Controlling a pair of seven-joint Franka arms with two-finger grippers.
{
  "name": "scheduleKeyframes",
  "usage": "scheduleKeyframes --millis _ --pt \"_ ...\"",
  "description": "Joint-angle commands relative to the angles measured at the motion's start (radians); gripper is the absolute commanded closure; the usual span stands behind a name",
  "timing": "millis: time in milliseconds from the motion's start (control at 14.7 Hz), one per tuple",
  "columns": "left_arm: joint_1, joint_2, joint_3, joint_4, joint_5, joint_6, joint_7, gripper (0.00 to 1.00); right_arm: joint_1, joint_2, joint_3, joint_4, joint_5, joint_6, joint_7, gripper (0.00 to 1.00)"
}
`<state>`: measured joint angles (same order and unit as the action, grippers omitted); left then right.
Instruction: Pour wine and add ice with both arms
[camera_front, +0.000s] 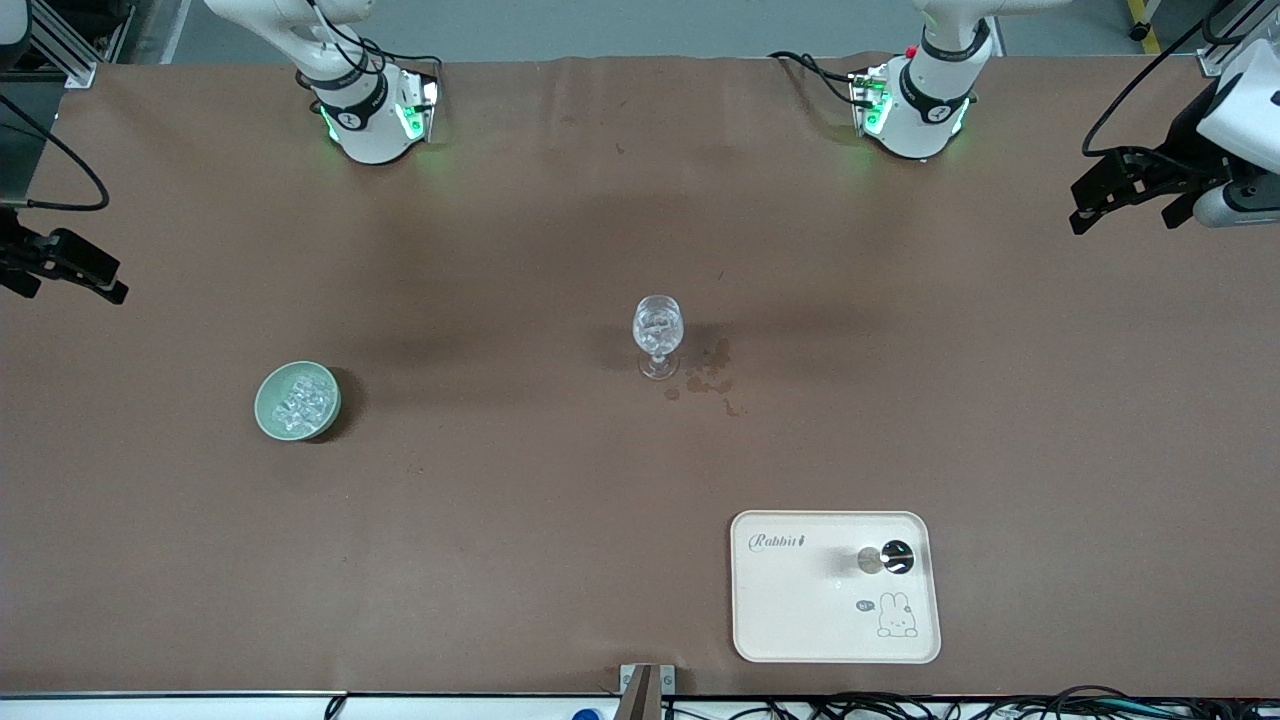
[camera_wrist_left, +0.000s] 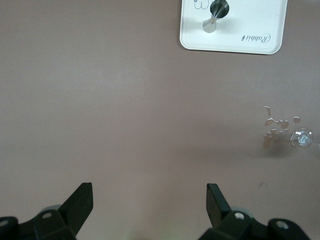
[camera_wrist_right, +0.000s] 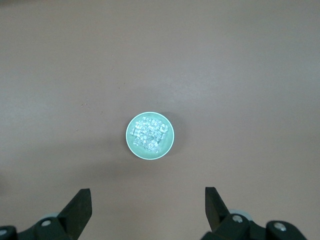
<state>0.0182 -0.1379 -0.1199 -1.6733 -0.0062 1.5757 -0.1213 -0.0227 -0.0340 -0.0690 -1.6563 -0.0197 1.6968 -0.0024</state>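
Clear ice cubes (camera_front: 300, 400) fill a pale green bowl (camera_front: 268, 415) toward the right arm's end of the table. They also show in the right wrist view (camera_wrist_right: 147, 134), in the bowl (camera_wrist_right: 167, 145). A clear stemmed glass (camera_front: 657, 335) stands mid-table and also shows in the left wrist view (camera_wrist_left: 301, 138). A metal jigger (camera_front: 895, 557) stands on a white tray (camera_front: 800, 610). My right gripper (camera_wrist_right: 146, 192) is open, empty and high over the bowl. My left gripper (camera_wrist_left: 150, 186) is open, empty and high over bare table at the left arm's end.
Wet stains (camera_front: 710, 378) mark the brown cover beside the glass. The tray (camera_wrist_left: 240, 42) lies nearer to the front camera than the glass. In the front view the right gripper (camera_front: 75, 285) and left gripper (camera_front: 1125, 210) hang at the table's two ends.
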Motion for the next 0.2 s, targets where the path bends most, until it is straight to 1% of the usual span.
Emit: scheduleKeyframes --millis 0,136 --pt "0.002 0.003 0.0 0.011 0.0 0.001 0.028 0.0 -0.008 0.002 0.008 0.009 -0.009 -0.006 -0.01 0.0" --pt "0.0 0.001 0.0 0.011 0.0 -0.002 0.032 0.0 -0.008 0.002 0.009 0.007 -0.009 -0.006 -0.01 0.0"
